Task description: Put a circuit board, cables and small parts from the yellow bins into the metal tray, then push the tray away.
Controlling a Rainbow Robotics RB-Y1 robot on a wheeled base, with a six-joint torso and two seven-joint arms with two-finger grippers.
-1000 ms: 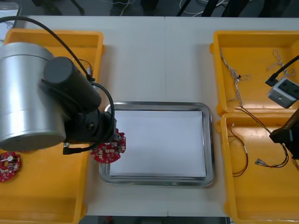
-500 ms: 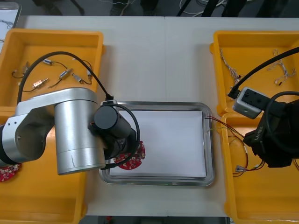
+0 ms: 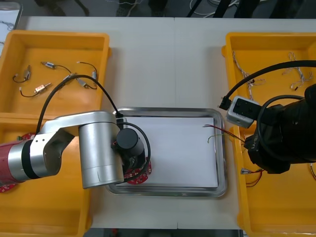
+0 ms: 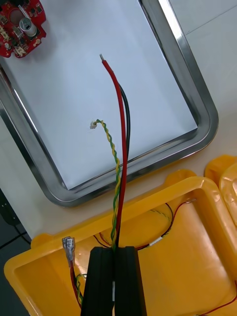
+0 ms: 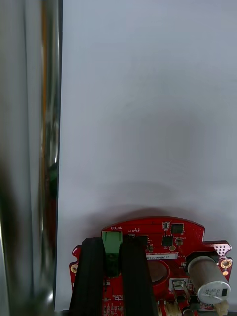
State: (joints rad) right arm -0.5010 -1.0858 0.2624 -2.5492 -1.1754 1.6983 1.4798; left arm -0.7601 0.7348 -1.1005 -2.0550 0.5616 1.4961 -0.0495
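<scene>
Tray point(image 3: 173, 190): circuit board point(image 5: 168, 242) inside, pinched by left hand point(image 5: 112, 252) | right hand point(image 4: 115, 252) pinching cables point(image 4: 123, 148)

The left arm point(image 3: 98, 148), silver and bent back on itself, aims its wrist steeply down; the left jaws pinch a circuit board point(image 5: 163, 242) at its edge. The right arm point(image 3: 281, 138) holds the right jaws nearly together, clamped on cables point(image 4: 123, 148) that trail out ahead of them.

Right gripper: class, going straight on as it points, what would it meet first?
Probably the rim of the yellow bin just ahead of the right gripper, which is shut on cables; the metal tray lies beyond. Depth is unclear.
</scene>
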